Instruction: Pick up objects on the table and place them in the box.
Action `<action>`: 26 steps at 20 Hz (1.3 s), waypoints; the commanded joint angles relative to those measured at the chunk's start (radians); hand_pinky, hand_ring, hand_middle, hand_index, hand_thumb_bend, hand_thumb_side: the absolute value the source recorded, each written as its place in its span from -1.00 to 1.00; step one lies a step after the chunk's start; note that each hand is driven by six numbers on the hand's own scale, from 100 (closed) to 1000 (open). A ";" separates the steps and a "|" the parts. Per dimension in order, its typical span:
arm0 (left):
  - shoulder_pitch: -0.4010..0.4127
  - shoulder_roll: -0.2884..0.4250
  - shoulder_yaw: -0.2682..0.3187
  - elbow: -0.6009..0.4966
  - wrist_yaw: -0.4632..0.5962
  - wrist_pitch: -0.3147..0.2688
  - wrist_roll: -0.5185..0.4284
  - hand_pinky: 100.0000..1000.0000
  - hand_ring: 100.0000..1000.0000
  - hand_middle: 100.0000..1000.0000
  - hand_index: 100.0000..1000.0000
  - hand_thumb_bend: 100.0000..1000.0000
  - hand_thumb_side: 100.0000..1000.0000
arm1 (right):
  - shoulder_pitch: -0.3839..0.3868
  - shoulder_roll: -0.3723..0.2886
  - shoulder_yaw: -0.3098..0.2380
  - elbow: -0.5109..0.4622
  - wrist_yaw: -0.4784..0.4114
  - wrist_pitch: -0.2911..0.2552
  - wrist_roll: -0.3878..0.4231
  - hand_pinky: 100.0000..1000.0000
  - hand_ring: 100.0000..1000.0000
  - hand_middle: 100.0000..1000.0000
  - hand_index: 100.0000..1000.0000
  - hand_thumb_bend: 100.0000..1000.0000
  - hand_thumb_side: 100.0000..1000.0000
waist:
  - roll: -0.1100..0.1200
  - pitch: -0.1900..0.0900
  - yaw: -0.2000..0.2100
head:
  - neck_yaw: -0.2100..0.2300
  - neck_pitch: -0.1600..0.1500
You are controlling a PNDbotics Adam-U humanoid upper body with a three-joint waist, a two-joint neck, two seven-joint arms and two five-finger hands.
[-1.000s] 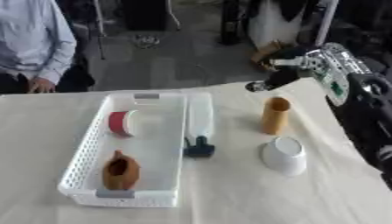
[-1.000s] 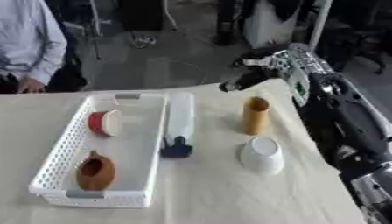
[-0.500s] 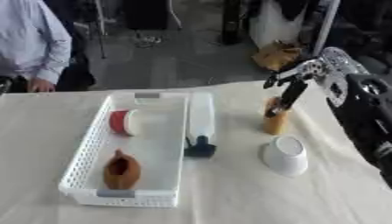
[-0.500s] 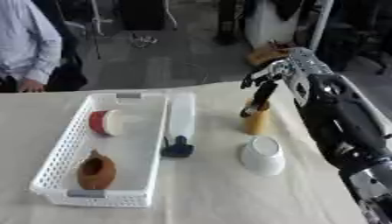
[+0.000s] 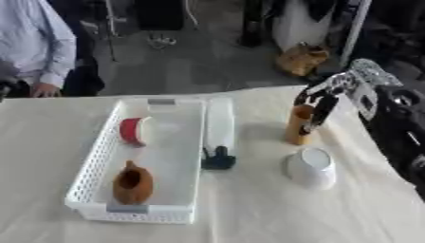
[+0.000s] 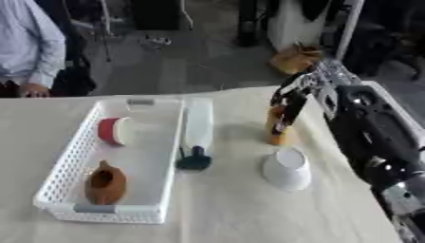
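A tan upright cylinder [image 5: 296, 132] stands on the cloth right of centre. My right hand [image 5: 325, 95] comes in from the right and hangs over its top, with dark fingers [image 5: 318, 114] pointing down along its side, fairly straight and touching it. In front of it a white bowl [image 5: 311, 168] lies upside down. A white bottle [image 5: 220, 124] with a dark cap [image 5: 218, 162] lies along the right wall of the white basket [image 5: 89, 160]. Inside the basket are a red cup [image 5: 130, 131] on its side and a brown pot [image 5: 133, 184]. My left hand shows in no view.
The cream cloth covers the table [image 5: 249, 213], with open cloth in front of the basket and bowl. My black right arm [image 6: 374, 137] runs along the table's right side. The far table edge lies just behind the basket and the cylinder.
My right hand has dropped from above the far table edge down and right onto the top of the tan cylinder. The cylinder, bowl, bottle and basket have stayed put.
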 commanded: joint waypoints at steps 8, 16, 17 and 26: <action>-0.016 0.008 0.005 -0.015 0.008 -0.001 -0.001 0.95 0.93 0.65 0.80 -1.00 1.00 | -0.033 -0.028 -0.020 -0.034 -0.008 -0.007 0.001 0.74 1.00 1.00 1.00 -0.09 -0.24 | 0.003 -0.005 0.010 | -0.016 -0.011; -0.016 0.014 0.004 -0.015 0.007 0.003 -0.011 0.94 0.93 0.63 0.79 -1.00 1.00 | -0.055 -0.038 -0.031 -0.074 -0.029 -0.002 0.001 0.74 1.00 1.00 1.00 -0.10 -0.20 | 0.001 -0.005 0.003 | -0.017 -0.012; -0.016 0.014 0.003 -0.015 0.007 0.003 -0.013 0.94 0.93 0.63 0.79 -1.00 1.00 | -0.060 -0.039 -0.030 -0.075 -0.027 0.000 0.001 0.75 1.00 1.00 1.00 -0.10 -0.19 | 0.000 -0.005 0.002 | -0.018 -0.012; -0.020 0.009 0.002 -0.015 0.013 0.002 -0.023 0.94 0.92 0.63 0.78 -1.00 1.00 | -0.060 -0.030 -0.037 -0.037 0.043 0.005 0.001 0.79 1.00 1.00 1.00 0.02 -0.14 | -0.001 0.002 0.012 | -0.031 -0.021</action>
